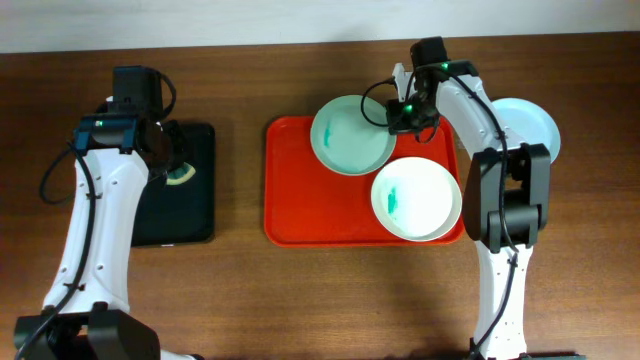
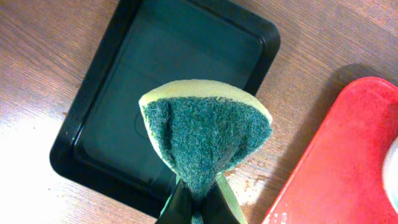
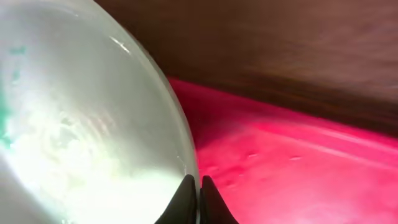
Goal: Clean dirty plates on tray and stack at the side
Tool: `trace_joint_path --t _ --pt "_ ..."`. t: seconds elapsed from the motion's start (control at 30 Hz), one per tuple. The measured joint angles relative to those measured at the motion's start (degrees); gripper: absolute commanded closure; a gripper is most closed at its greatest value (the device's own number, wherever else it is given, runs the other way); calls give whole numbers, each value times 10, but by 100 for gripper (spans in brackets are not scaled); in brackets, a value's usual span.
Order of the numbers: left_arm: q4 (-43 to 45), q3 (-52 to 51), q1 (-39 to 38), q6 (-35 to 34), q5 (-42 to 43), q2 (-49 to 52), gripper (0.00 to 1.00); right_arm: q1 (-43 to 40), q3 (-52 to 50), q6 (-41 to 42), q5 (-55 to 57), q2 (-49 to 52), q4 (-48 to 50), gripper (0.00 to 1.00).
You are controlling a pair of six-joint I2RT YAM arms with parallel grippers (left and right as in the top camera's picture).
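Red tray point(image 1: 300, 215): long axis left-right, mid-surface point(image 1: 240, 300). Mint green plate point(image 1: 345, 140) sits on the tray's far side, face up, with teal flecks. Right hand point(image 3: 198, 190) is pinched almost fully together on that plate's right rim. White plate point(image 1: 425, 205) with a teal smear is in the tray's near-right corner, just beside the mint one. Light blue plate point(image 1: 530, 120) is off the tray on the surface to its right, partly behind the right arm point(image 1: 505, 190). Left hand point(image 2: 198, 202) is clamped on a green-and-yellow sponge point(image 2: 205, 134), scouring face toward the wrist camera, above the black tray point(image 2: 155, 56).
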Motion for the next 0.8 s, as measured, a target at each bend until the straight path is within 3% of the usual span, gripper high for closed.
trace_joint_path --t 0.17,0.27,0.4,0.53,0.63,0.8 --pt "2 0 0 0 6 12 100 26 0 4 -56 0 -61 95" --pt "6 0 0 0 17 28 100 64 0 8 -61 0 -73 67" --pt "6 0 0 0 20 28 100 97 0 9 -8 0 -64 67" --pt "21 0 0 0 18 30 100 105 0 10 22 3 -60 76" --pt "53 0 0 0 17 58 100 105 0 8 28 17 -65 91" --pt "82 -1 7 0 17 124 100 105 0 12 27 17 -82 93"
